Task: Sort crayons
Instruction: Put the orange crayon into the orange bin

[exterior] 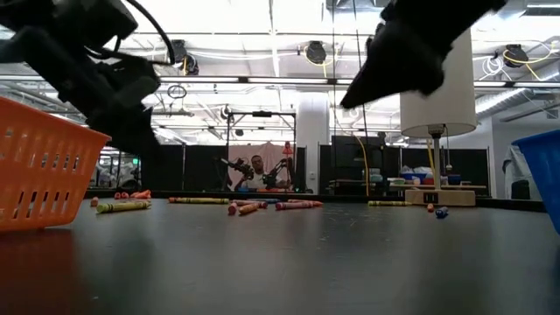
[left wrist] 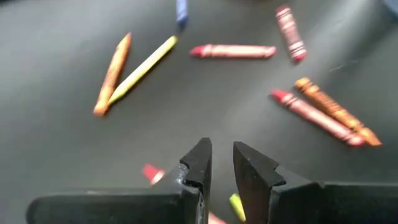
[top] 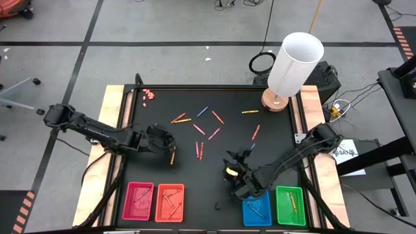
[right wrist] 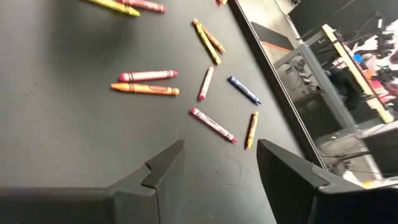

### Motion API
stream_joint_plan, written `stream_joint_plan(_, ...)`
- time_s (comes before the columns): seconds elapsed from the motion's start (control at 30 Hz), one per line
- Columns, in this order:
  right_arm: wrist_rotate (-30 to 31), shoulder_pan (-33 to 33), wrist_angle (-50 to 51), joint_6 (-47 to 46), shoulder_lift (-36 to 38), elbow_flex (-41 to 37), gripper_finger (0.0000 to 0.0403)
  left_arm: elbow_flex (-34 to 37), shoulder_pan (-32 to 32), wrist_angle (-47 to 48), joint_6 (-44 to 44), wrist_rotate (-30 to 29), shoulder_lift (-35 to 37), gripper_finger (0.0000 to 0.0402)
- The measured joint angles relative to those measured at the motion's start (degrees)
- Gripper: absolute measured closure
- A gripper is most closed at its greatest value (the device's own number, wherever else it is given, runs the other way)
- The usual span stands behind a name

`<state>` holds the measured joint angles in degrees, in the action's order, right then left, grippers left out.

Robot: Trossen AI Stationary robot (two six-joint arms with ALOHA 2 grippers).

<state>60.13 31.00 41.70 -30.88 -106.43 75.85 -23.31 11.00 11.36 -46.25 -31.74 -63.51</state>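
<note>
Several crayons (top: 199, 129) lie scattered flat on the black table top, among them an orange and yellow pair (left wrist: 127, 71), a red one (left wrist: 233, 51) and a pink and orange pair (right wrist: 147, 83). My left gripper (left wrist: 221, 163) hovers at the table's left middle (top: 171, 143). Its fingers stand a narrow gap apart with nothing between them. A yellow crayon (top: 172, 156) lies just beside and under it (left wrist: 236, 206). My right gripper (right wrist: 217, 163) is wide open and empty above the table's near right part (top: 235, 159).
Four trays stand along the near edge: pink-red (top: 138, 200), orange (top: 169, 202), blue (top: 257, 211) and green (top: 290, 206), each with some crayons in it. A white cylinder on a wooden base (top: 294, 62) stands at the far right. Small pink bits (top: 149, 95) lie at the far left.
</note>
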Motion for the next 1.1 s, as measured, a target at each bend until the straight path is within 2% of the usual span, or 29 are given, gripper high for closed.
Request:
stream_joint_plan(0.13,-0.44,-1.56,-1.87,3.59,-2.22,0.00,0.0222,-2.79,0.00,11.95,-9.92,0.03,-0.89,0.0336)
stream_joint_plan(0.27,-0.45,-2.70,-3.23,5.24,-3.24,0.00,0.0222,-3.10,0.00,15.64,-15.68,1.03,-0.98,0.0336)
stream_joint_plan(0.5,-0.41,-4.45,-8.32,9.79,-3.22,0.00,0.0222,-3.12,0.02,16.08,-16.17,2.97,-1.00,0.0336)
stream_joint_plan(0.77,-0.61,-6.52,-17.24,17.04,-3.20,0.00,0.0222,-3.12,0.02,23.35,-18.37,2.44,-0.97,0.0336)
stream_joint_plan(0.97,-6.88,-8.01,-18.33,18.14,-3.19,0.00,0.0222,-3.12,0.01,34.47,-30.95,0.74,-0.97,0.0336)
stream_joint_plan(1.1,-9.55,-8.97,-18.37,18.13,-3.20,0.00,0.0222,-3.12,0.02,35.00,-32.58,2.61,-0.97,0.0326)
